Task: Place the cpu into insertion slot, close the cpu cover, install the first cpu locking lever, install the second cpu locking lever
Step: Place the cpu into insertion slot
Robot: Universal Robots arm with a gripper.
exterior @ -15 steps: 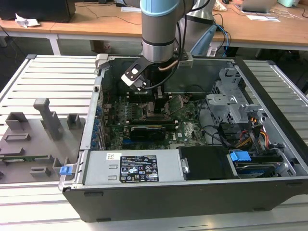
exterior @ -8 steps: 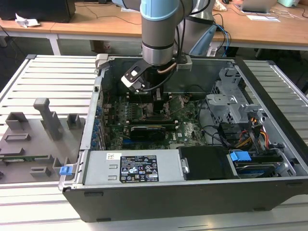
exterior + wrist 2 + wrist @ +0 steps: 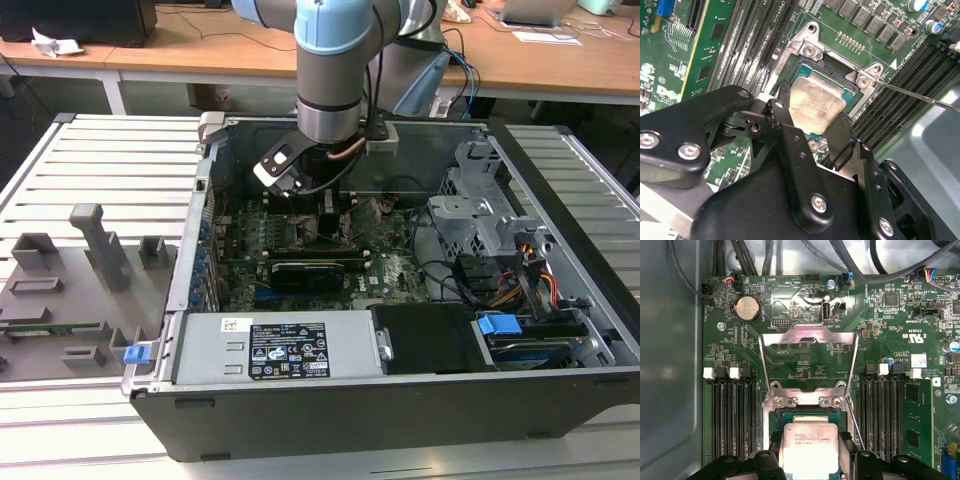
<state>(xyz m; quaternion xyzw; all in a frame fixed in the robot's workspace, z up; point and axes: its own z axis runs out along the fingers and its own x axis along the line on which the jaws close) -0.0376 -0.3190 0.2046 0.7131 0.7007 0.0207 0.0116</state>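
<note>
Green motherboard [image 3: 880,315]: claw [image 3: 811,450] grips cpu [image 3: 809,440] at insertion slot [image 3: 790,414], cpu cover [image 3: 810,335] raised

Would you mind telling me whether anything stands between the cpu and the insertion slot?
Nothing visible does. The gripper holds the cpu right over the insertion slot, whose rim shows around it. The cpu cover is swung open and lies away from the slot, so the opening looks unobstructed.

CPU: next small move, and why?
Likely lower the cpu straight down into the insertion slot: the gripper is shut on it just over the slot, seemingly not seated yet, and the cpu cover stands open, out of the way.
</note>
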